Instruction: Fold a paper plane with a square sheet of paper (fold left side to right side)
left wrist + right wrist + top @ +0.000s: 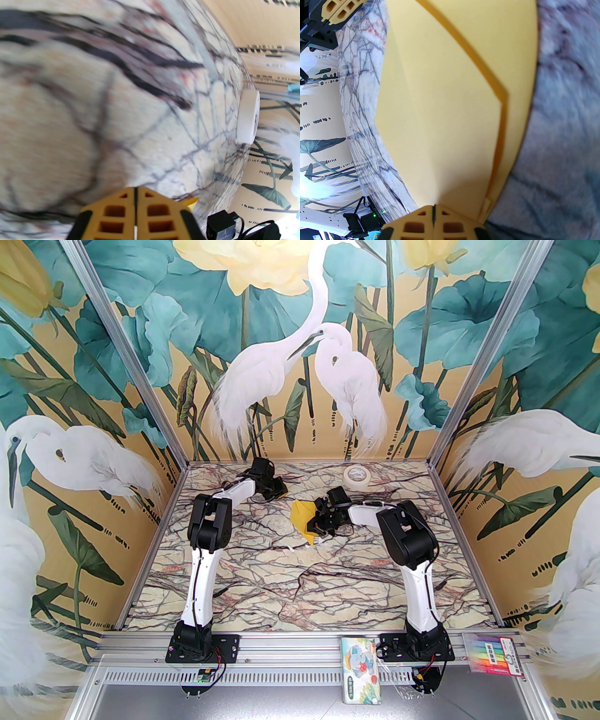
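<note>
The yellow sheet of paper lies mid-table, folded into layered flaps with a slanted edge. In the right wrist view the sheet spreads out from my fingertips, one flap lying over another. My right gripper is shut on the sheet's near edge. My left gripper is shut with nothing between its fingers, and hovers over bare table to the back left of the paper, apart from it. A small yellow corner of the sheet peeks out beside the left fingers.
A cream tape roll stands near the back wall, right of centre. A tissue pack and a marker set rest on the front rail. The marbled table is enclosed by painted walls on three sides.
</note>
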Robot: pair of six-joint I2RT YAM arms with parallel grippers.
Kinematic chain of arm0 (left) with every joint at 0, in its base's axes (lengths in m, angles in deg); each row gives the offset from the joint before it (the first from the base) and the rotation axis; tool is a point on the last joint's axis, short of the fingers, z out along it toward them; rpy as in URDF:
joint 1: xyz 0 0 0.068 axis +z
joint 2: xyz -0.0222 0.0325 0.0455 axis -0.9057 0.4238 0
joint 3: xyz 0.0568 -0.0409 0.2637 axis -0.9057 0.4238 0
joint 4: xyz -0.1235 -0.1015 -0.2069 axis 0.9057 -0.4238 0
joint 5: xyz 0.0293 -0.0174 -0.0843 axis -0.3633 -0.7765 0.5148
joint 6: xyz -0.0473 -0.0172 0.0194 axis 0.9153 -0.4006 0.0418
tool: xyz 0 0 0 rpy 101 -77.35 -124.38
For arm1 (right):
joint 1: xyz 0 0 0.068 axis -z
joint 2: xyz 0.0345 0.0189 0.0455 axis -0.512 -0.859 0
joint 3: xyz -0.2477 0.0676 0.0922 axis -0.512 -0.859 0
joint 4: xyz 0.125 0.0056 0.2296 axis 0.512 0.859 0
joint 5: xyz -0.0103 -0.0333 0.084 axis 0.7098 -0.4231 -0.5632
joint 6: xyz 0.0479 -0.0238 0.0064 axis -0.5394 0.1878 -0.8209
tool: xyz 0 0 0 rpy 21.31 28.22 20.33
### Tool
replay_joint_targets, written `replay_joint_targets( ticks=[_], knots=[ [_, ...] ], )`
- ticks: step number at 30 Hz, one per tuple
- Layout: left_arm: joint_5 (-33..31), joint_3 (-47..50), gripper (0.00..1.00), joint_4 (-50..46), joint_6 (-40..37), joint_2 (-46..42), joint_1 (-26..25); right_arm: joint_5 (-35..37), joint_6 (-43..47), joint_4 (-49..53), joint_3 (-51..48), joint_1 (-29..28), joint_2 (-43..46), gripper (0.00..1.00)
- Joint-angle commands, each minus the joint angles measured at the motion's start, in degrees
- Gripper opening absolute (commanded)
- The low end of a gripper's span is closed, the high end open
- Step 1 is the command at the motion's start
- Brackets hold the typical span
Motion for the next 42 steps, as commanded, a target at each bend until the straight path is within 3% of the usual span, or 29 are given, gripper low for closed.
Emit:
replay_joint_targets(
  ticks=[1, 7, 12, 20, 27, 42],
  knots=[
    [1.4, 3.5, 0.08, 0.3, 1.3, -6.3, -1.3, 6.6, 1.2, 11.7, 1.4, -0.4, -0.5, 0.00],
    [1.8, 13.5, 0.27, 1.9, 3.0, -14.8, -1.5, 9.5, 2.9, 16.2, 8.0, 0.0, 1.0, 0.04],
    [0.5, 24.9, 0.37, 4.0, 4.6, -22.8, -1.5, 12.3, 5.2, 19.1, 10.9, 0.8, 0.4, 0.09],
    [2.6, 41.4, 0.52, 13.7, 14.3, -30.2, -3.0, 15.6, 8.6, 21.7, 13.0, 1.8, -2.2, 0.04],
    [1.4, 44.6, 0.53, 17.6, 18.1, -29.5, -7.3, 15.6, 8.7, 20.8, 12.7, 1.8, -3.9, 0.03],
    [4.9, 40.7, 0.49, 25.6, 18.8, -20.9, -11.1, 14.3, 7.8, 18.8, 10.0, 1.7, -3.4, 0.03]
  ],
)
